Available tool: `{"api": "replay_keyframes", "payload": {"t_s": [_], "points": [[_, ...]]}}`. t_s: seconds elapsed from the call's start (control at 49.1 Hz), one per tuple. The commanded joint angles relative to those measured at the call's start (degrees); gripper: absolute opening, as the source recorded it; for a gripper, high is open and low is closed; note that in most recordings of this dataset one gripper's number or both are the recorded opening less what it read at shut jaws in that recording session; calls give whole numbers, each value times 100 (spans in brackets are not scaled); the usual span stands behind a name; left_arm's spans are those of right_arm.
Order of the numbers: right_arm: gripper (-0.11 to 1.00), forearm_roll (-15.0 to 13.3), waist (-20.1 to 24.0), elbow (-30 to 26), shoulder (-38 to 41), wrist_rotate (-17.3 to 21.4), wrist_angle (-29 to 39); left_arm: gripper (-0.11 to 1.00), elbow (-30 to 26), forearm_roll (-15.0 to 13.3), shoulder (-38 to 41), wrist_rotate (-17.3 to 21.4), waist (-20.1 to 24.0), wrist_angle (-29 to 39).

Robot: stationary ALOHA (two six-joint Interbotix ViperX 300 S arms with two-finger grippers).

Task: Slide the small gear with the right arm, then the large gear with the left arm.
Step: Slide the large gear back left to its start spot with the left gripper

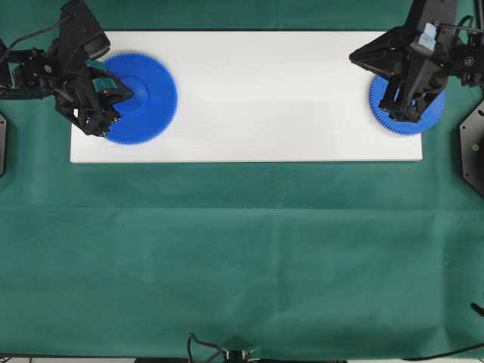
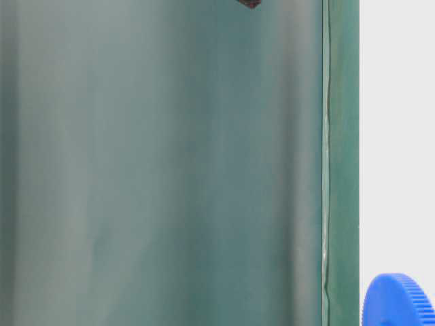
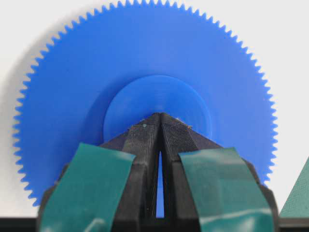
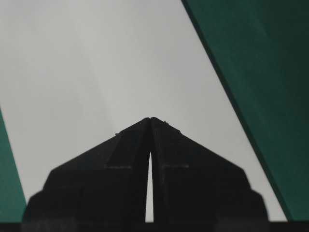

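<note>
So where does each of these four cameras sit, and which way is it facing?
Overhead: above, looking down; board, left gripper on large gear, right gripper over small gear.
Table-level: low, turned on its side; green backdrop, a blue gear's edge.
Left wrist: along shut fingers, tips on the large gear's hub.
Right wrist: along shut fingers, over board.
Shared: large gear, overhead and left wrist.

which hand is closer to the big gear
Left. The left hand rests its closed tip on the hub of the large gear. The right hand is at the opposite end of the white board, over the small gear.
</note>
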Motion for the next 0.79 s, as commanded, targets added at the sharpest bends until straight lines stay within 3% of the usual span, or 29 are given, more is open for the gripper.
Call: {"api": "replay_keyframes", "payload": {"t_s": [0.0,0.55,0.774], "points": [[52,0,18,-141,-18,9,-26,0,0,9,9,18,26,79],[52,0,44,-132,-9,9,-35,0,-149,9,-325,53,26,97],[52,0,44,-132,-18,9,-44,0,-360,9,-650,431,18,97]]}}
